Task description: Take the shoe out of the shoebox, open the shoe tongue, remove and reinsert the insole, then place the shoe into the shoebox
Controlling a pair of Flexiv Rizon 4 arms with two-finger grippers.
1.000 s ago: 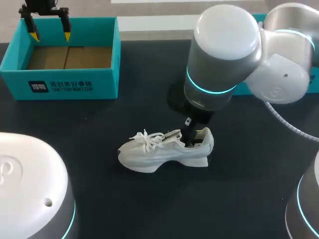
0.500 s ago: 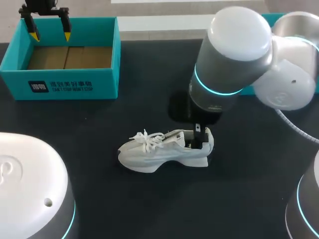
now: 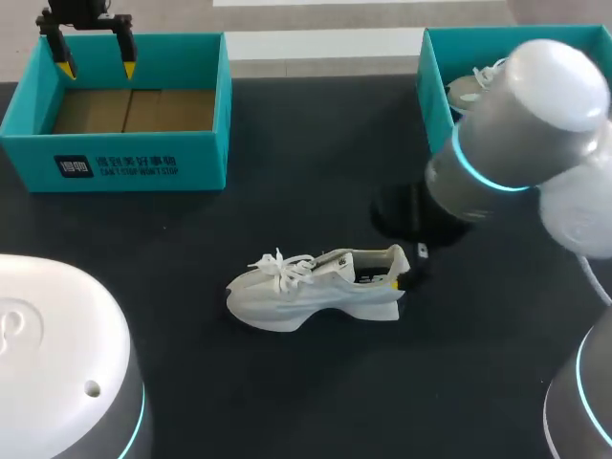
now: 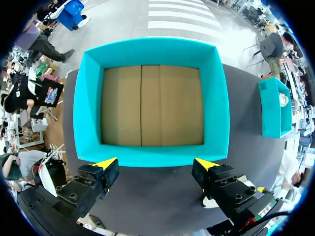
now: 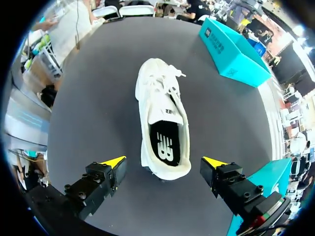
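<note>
Right gripper (image 5: pixel 165 162): fingers spread wide, gripping nothing, poised just behind the heel of the shoe (image 5: pixel 162 113).
Left gripper (image 4: pixel 156 164): fingers apart, holding nothing, suspended above the shoebox (image 4: pixel 157 46).
Shoe: white, upright on its sole near the middle of the table (image 3: pixel 287 143), toe toward the left edge.
Insole (image 5: pixel 165 145): dark, seated inside the shoe.
Shoebox: teal, far left corner, brown cardboard floor exposed.
Second box (image 3: pixel 435 72): teal, far right corner, another white shoe (image 3: pixel 469 88) inside.

Pincer (image 5: pixel 164 162) hangs spread wide above the white shoe (image 5: pixel 162 113)
</note>
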